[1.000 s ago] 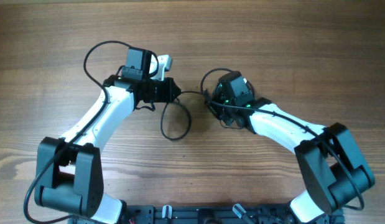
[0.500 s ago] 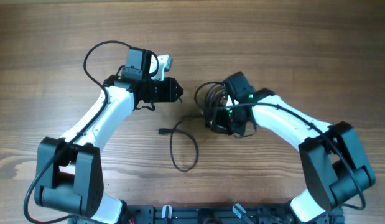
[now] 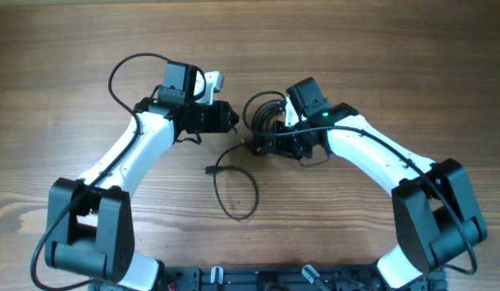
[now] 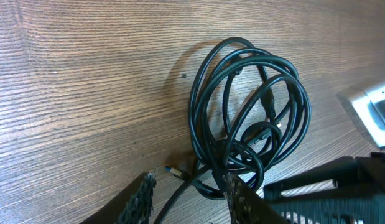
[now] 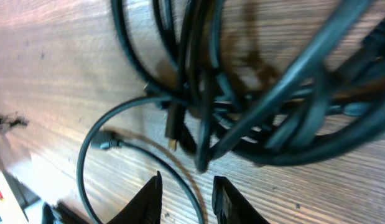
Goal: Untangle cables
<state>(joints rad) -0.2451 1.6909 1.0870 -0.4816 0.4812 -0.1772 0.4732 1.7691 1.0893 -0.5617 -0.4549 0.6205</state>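
Observation:
The cables form a black coiled bundle (image 3: 264, 113) on the wooden table between my two grippers. One strand leaves it and runs down into a loose loop (image 3: 237, 194) that ends in a small plug (image 3: 209, 170). My left gripper (image 3: 235, 120) stands open just left of the bundle (image 4: 248, 124), and a single strand (image 4: 180, 200) lies between its fingers, ungripped. My right gripper (image 3: 254, 145) is open at the bundle's lower edge (image 5: 254, 93). Its fingers (image 5: 153, 199) straddle a strand of the loop (image 5: 193, 193) on the table. A plug (image 5: 108, 142) lies to their left.
The wooden table (image 3: 395, 56) stretches bare around both arms. The right arm's dark body (image 4: 332, 190) sits close to the left gripper, at the lower right of the left wrist view. The arm bases stand at the near edge (image 3: 250, 279).
The left gripper has opened and let go of the cable end, which dropped into a loop on the table. The right gripper turned at the bundle and opened.

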